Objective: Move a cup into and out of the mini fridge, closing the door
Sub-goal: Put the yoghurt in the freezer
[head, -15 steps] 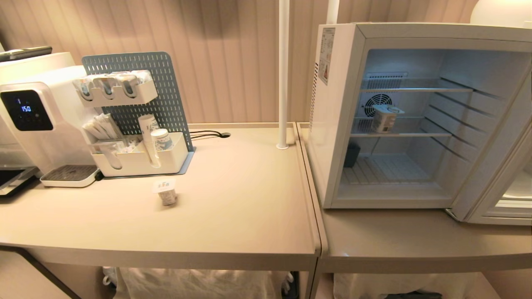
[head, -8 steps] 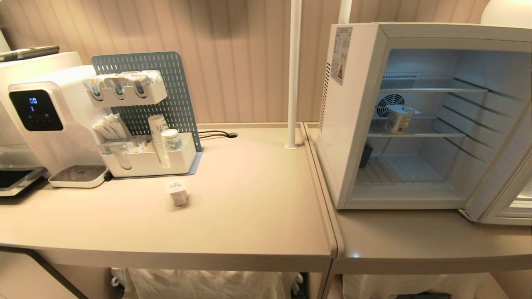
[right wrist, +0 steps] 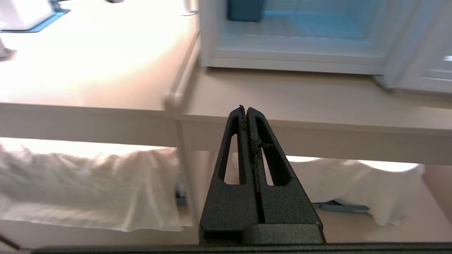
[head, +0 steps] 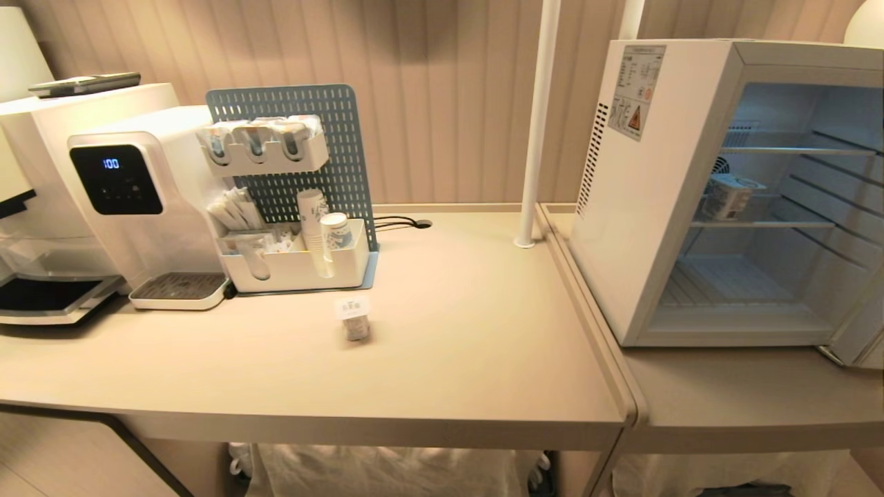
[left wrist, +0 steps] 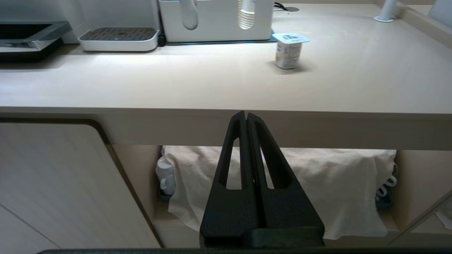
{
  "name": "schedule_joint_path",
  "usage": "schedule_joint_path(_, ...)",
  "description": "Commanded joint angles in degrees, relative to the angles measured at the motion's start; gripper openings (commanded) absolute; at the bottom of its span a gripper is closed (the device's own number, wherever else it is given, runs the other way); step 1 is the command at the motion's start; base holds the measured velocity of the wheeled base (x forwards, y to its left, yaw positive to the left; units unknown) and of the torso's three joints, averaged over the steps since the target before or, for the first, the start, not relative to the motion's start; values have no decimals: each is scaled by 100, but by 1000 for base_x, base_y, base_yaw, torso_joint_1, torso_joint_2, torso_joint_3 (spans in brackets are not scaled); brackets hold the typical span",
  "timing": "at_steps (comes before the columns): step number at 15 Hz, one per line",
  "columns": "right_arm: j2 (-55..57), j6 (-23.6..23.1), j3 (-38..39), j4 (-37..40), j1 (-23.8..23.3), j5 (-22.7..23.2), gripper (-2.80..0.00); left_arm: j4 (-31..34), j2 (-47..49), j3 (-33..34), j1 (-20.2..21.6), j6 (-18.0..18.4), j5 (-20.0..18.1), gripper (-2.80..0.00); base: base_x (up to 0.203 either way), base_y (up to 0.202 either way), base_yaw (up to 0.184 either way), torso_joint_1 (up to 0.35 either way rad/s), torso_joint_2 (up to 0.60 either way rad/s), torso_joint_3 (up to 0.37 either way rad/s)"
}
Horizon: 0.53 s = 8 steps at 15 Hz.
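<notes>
A small white cup (head: 355, 319) with a blue-printed foil lid stands upright on the beige table (head: 483, 359), in front of the organiser; the left wrist view shows this cup (left wrist: 289, 51) too. A second such cup (head: 728, 195) stands upright on the middle shelf of the mini fridge (head: 642, 207). The fridge stands open, and only a sliver of its door (head: 862, 335) shows at the far right. My left gripper (left wrist: 245, 114) is shut and empty, low in front of the table edge. My right gripper (right wrist: 245, 109) is also shut and empty, below the table edge before the fridge (right wrist: 289, 58).
A white water dispenser (head: 138, 200) and a blue pegboard organiser (head: 297, 262) with paper cups stand at the back left. A white pole (head: 535, 124) rises by the seam (head: 601, 331) between the two tabletops. Cloth-covered items (head: 387, 469) sit under the table.
The whole head view has slid to the right, so the camera has swung left; the fridge now sits at the picture's right edge. Cups and fridge have not moved themselves.
</notes>
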Motion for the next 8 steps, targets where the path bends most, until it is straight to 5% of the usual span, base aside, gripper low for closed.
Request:
schedule_joint_path(1,0,-4,0,0,-1,4,-280,3,9,1,2,-3,0,-280,0,197,4,2,-1,-1)
schedule_joint_path(8,0,13,0,0,6,4,-280,1,9,1,2,-3,0,-280,0,194,1,4,4,0)
